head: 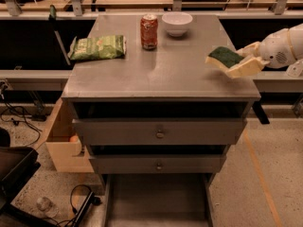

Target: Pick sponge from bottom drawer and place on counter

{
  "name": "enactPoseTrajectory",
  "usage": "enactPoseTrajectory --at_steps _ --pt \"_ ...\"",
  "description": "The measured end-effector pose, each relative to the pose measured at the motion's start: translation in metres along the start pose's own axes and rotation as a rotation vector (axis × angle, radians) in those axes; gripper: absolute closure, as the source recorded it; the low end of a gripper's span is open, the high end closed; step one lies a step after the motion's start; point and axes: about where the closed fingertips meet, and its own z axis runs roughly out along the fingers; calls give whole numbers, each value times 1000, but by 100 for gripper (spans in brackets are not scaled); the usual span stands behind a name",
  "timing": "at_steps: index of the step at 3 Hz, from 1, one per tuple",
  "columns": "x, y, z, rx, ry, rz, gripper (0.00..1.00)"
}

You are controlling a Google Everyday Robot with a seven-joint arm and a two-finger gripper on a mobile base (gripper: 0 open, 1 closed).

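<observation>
The sponge [224,56], dark green face up over a pale yellow body, is held in my gripper [235,63] above the right part of the counter [161,72]. The gripper comes in from the right edge of the view on a white arm [283,46], and its pale fingers [246,66] are closed around the sponge. The bottom drawer [156,200] stands pulled out at the foot of the cabinet, its flat grey floor bare.
On the counter stand a red soda can [149,31], a white bowl [177,22] and a light green snack bag [97,47]. Two drawer fronts with round knobs [159,134] sit below. A wooden box [66,143] and cables lie left of the cabinet.
</observation>
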Motion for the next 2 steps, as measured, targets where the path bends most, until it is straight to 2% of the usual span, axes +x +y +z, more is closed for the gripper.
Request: enactPoseTrajectory --at_steps 1,2 --pt "-22 -6 38 -34 11 -26 100" --pt "-24 -6 42 -40 10 -27 82"
